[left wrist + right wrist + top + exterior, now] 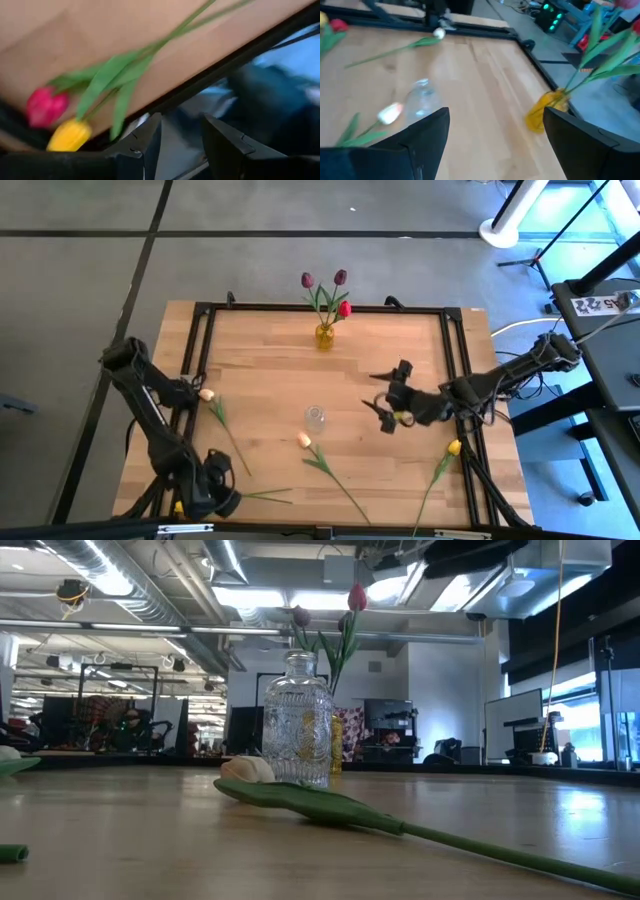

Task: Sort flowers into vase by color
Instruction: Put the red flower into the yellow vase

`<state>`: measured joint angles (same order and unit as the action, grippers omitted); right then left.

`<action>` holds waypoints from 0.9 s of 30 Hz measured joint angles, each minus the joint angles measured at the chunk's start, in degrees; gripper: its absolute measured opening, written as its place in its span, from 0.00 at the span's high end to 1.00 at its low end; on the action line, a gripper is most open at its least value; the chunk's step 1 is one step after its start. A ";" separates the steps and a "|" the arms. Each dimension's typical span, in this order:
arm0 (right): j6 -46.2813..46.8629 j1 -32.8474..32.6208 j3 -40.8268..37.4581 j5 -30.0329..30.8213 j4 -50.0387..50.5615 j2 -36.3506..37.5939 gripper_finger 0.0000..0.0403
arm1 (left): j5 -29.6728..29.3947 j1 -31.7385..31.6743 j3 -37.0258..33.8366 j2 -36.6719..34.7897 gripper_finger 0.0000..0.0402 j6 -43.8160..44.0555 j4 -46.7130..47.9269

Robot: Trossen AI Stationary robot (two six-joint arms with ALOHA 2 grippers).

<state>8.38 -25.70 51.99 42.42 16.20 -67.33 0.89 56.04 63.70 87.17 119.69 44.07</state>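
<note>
End effector of right arm (392, 402) over right-centre of table (260, 370), fingers apart, nothing between them; right wrist view shows its two fingers spread wide with clear vase (421, 98) and yellow vase (546, 111) ahead. Left end effector (205, 490) low at front-left table corner, fingers apart and empty in left wrist view, with red tulip (45, 106) and yellow tulip (69, 135) lying just beside it near the table frame.

Step in hand, by my read: left arm about to go for a loose flower. Nearest candidates are red tulip and yellow tulip just beside it. To do it well: come down on the stem near the head, not on the leaves; keep fingers square across the stem; lift high enough that the stem tip clears the vase mouth; keep clear of the clear vase, which looks light and easy to tip.

Containers: yellow vase at back centre (324, 336) holds two dark purple tulips (307, 280) and one red (345, 308), stems upright, leaning a bit. Clear vase at table centre (315, 418) looks empty in the low view (296, 720); peach flower head lies just in front of it, stem running along the table. Another peach flower (207, 394) lies near left frame. Most flowers not yet sorted.
</note>
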 joint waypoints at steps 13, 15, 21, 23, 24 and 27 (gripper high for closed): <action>12.14 -12.38 0.00 4.56 9.83 -0.04 0.21 | 16.27 1.17 0.00 11.46 0.67 -11.84 -2.00; 13.46 -12.70 0.00 4.55 10.42 -0.04 0.21 | 18.28 1.34 0.00 12.76 0.67 -15.58 -1.92; 15.55 -12.56 0.00 5.36 10.94 -0.04 0.21 | 17.08 1.35 0.00 13.41 0.67 -22.79 5.57; 15.58 -12.54 0.00 5.97 10.94 -0.04 0.21 | 16.72 1.35 0.00 13.42 0.67 -25.34 5.96; 15.58 -12.54 0.00 6.07 10.94 -0.04 0.21 | 16.55 1.37 0.01 13.72 0.67 -26.97 5.76; 15.59 -12.54 0.00 6.59 10.91 -0.04 0.21 | 15.22 1.41 0.02 15.51 0.67 -32.33 7.58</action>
<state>23.96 -38.24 51.99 49.02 27.11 -67.37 16.11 57.45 63.72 102.68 87.36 51.65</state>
